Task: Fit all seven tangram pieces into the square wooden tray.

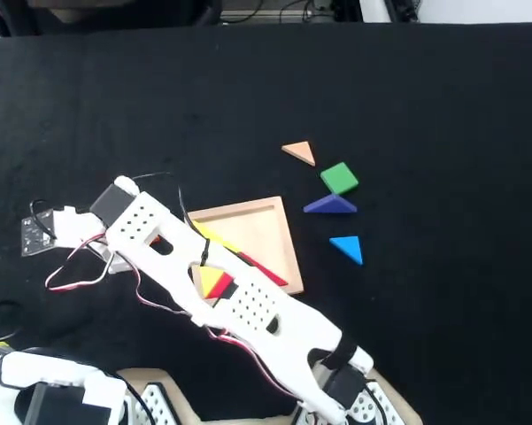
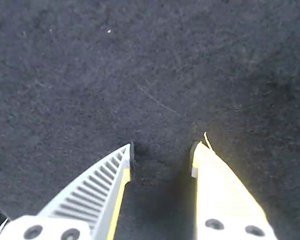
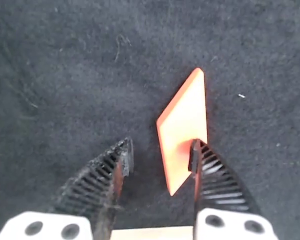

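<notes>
In the right wrist view an orange parallelogram (image 3: 184, 115) lies on the black cloth. My right gripper (image 3: 159, 155) is open over it, and one black fingertip (image 3: 197, 152) overlaps the piece's near end. The right arm (image 1: 239, 301) reaches from the front right across the square wooden tray (image 1: 279, 232). A yellow piece (image 1: 214, 239) and a red piece (image 1: 267, 271) lie in the tray, partly hidden by the arm. My left gripper (image 2: 162, 152) is open over bare cloth, with nothing between its fingers. The left arm (image 1: 49, 390) sits folded at the front left.
Right of the tray lie a tan triangle (image 1: 299, 152), a green square (image 1: 340, 178), a purple triangle (image 1: 330, 205) and a blue triangle (image 1: 347, 249). A strip of the tray's edge (image 3: 152, 233) shows just behind the right fingers. Black cloth covers the table.
</notes>
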{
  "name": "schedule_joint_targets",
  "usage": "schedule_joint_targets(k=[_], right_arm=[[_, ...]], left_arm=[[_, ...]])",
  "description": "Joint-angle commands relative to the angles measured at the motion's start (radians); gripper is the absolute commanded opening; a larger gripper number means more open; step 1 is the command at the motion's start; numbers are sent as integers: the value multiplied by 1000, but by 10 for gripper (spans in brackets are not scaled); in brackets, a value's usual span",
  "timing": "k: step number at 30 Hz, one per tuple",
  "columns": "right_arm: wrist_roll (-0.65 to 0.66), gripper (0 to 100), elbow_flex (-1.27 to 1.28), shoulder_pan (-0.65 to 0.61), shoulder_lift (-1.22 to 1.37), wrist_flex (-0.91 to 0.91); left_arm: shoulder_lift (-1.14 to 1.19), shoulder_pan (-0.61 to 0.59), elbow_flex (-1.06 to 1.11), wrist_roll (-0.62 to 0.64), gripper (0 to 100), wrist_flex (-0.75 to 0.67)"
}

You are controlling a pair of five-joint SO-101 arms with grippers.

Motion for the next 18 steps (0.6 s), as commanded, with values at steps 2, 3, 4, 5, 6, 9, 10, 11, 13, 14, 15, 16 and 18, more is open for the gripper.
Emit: schedule_joint_targets(k=[2,3,4,5,6,9,10,11,13,14,15,16,18], right_arm=[[29,187,-21,-20,31,0],[49,187,-19,-20,31,0],[60,187,-18,-20,31,0],[68,187,-16,-18,31,2],[74,187,-16,-18,31,5],[101,187,-16,-18,31,17],[115,187,-16,-18,31,25],[124,187,-16,-18,31,29],[163,187,-13,-20,33,37],[184,187,-12,-20,33,48],[209,187,-5,-21,33,58],[235,187,2,-21,33,66],[261,187,10,-21,33,80]], left_arm=[[12,-18,31,6,199,-20],[12,-18,31,6,199,-20],[12,-18,31,6,199,-20],[12,-18,31,6,199,-20],[12,-18,31,6,199,-20],[12,-18,31,6,199,-20],[12,-18,31,6,199,-20],[12,-16,31,6,199,-20],[12,-13,31,6,199,-20],[12,-13,31,6,199,-20],[12,-13,31,6,199,-20],[12,-13,31,6,199,-20],[12,-13,31,6,199,-20]])
